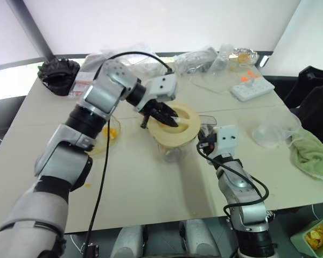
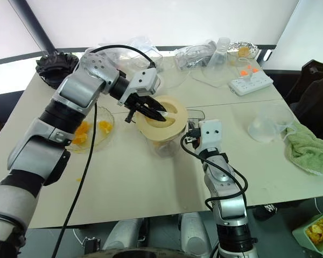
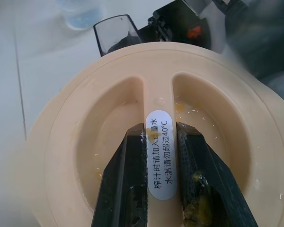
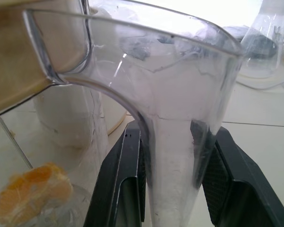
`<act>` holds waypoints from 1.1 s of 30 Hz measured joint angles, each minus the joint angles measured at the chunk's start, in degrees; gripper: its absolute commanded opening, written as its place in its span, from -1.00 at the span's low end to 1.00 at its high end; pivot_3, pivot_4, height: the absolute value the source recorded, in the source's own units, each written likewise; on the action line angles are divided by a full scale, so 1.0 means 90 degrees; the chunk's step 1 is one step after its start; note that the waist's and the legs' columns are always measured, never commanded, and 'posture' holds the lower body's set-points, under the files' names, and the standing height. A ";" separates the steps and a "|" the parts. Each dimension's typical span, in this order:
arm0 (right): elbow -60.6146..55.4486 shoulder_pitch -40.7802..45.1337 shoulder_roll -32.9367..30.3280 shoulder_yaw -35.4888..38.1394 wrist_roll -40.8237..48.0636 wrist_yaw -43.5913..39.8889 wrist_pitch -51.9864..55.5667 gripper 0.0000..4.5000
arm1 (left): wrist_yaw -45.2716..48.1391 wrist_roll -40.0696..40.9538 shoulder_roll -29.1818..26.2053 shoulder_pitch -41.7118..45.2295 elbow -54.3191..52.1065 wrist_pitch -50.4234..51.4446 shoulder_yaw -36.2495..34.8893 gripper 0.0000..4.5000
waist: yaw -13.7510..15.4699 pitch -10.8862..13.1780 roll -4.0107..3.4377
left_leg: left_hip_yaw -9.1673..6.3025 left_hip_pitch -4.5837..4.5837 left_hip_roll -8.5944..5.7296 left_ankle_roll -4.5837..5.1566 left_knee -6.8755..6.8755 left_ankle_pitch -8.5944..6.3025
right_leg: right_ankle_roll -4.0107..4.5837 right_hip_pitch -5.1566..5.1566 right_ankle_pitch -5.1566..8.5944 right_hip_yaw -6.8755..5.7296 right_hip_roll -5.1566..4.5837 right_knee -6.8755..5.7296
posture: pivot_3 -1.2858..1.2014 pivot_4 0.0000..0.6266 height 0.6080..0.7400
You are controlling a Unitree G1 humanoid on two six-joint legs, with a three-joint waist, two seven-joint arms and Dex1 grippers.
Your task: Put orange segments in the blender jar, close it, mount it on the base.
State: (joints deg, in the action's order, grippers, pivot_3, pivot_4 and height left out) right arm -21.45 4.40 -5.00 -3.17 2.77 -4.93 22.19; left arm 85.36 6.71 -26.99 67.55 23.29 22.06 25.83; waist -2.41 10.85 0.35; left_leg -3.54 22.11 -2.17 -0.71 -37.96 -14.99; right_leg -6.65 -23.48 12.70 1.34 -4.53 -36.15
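The tall clear plastic blender jar is standing mid-table, the round cream-yellow lid sitting on its rim. The left gripper is pinching the lid's centre ridge. The right gripper is clamping the jar's handle. Orange segments are lying inside.

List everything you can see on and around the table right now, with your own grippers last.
Lid: one, cream-yellow, on top of the jar.
Blender jar: one, clear, mid-table, an orange segment inside.
Glass bowl: one, clear, left of the jar, holding orange segments.
Power strip: one, white with orange marks, far right.
Green cloth: one, right edge.
Plastic cup: one, clear, beside the cloth.
Black object: one, far left corner.
Green bin: one, on the floor, holding peels.
Left gripper: black, shut on the lid's ridge.
Right gripper: black, shut on the jar's handle.
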 measured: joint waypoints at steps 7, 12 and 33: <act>0.0236 0.0153 -0.0104 -0.0007 -0.0051 -0.0133 0.0007 -0.57 | -0.0910 -0.0069 -0.0149 -0.0415 -0.1378 0.1972 -0.0026 -0.87 | -0.0008 -0.0041 0.0003 | -0.0002 -0.0042 0.0001 0.0006 0.0009 -0.0004 | -0.0001 0.0036 0.0008 0.0001 0.0000 0.0002 | 0.03 -0.52 1.00; 0.0368 0.0217 -0.0119 -0.0031 -0.0092 -0.0170 0.0006 -0.57 | -0.1433 -0.0068 -0.0157 -0.0518 -0.1949 0.3076 -0.0024 -0.87 | -0.0014 -0.0082 0.0002 | -0.0005 -0.0092 0.0011 0.0007 0.0028 -0.0007 | -0.0004 0.0080 0.0068 0.0001 -0.0005 0.0006 | 0.03 -0.52 1.00; 0.0920 0.0649 -0.0217 0.0007 -0.0102 -0.0478 -0.0290 -0.57 | -0.2135 0.0161 -0.0169 -0.0824 -0.2495 0.3889 -0.0443 -0.65 | -0.0005 -0.0114 0.0009 | -0.0003 -0.0109 0.0012 0.0006 0.0062 -0.0006 | 0.0004 0.0078 0.0073 0.0007 -0.0012 0.0009 | 0.03 -0.52 1.00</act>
State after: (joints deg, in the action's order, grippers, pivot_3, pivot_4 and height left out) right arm -13.17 10.23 -6.96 -3.10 1.85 -9.23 19.58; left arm 66.14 8.16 -28.52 60.13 0.84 57.06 21.84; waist -2.45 9.82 0.43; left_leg -3.57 21.13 -2.07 -0.65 -37.41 -15.05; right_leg -6.61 -22.78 13.35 1.40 -4.63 -36.06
